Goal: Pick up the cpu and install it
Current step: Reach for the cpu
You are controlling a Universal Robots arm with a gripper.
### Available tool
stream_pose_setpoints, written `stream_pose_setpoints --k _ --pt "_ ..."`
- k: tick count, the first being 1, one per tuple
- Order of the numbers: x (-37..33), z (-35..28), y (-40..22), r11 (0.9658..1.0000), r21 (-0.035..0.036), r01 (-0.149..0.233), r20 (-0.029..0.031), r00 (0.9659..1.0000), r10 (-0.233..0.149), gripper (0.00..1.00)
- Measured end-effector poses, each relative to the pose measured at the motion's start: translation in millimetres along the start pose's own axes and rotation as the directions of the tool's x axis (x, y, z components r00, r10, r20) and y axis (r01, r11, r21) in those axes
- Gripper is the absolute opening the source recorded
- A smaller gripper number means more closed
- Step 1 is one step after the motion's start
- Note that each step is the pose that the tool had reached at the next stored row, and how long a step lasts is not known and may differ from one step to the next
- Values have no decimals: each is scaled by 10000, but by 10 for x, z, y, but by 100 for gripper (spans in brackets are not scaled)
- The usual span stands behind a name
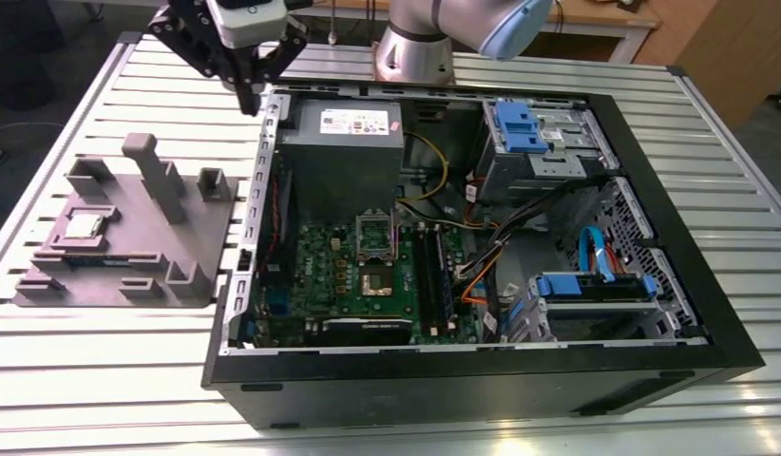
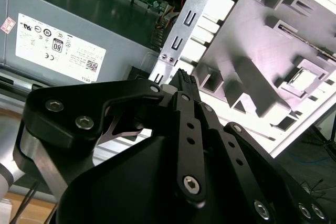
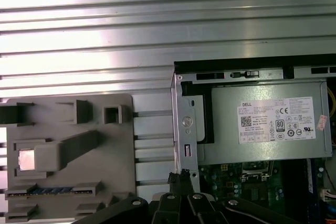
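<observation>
**Overhead, an empty gripper at the case's corner; the cpu lies in its holder beside the case**

The open computer case (image 1: 695, 237) lies on its side on the slatted metal table (image 1: 99, 389). The gripper (image 1: 250, 103) hangs above the case corner nearest the power supply (image 1: 350, 142), over the metal side wall that faces the grey holder. Its jaws are closed, the fingertips pressed together with nothing between them. Both wrist views show this, with the gripper (image 2: 182, 75) (image 3: 178, 176) just above the wall's edge.

The cpu (image 1: 84, 225) is outside the case, well apart from the gripper. It rests flat in a square recess of the grey holder (image 1: 175, 266), which stands just beside the case on the exterior view's left. The chip's shiny top catches the light in the first wrist view (image 3: 25, 159) and in the second wrist view (image 2: 303, 78).

Inside the case, the green motherboard (image 1: 352, 285) lies below the power supply. The socket frame (image 1: 375, 249) near the board's middle stands open. Blue drive brackets (image 1: 523, 128) sit at the case's far side from the holder.
</observation>
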State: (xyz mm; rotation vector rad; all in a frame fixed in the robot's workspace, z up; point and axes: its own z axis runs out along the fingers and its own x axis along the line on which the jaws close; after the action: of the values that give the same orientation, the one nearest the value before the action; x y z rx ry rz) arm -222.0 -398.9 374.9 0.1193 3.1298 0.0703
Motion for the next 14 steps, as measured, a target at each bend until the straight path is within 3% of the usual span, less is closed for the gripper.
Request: stream_pose_setpoints --k 14 --pt "20 -18 -1 10000 0 0 0 10000 0 10"
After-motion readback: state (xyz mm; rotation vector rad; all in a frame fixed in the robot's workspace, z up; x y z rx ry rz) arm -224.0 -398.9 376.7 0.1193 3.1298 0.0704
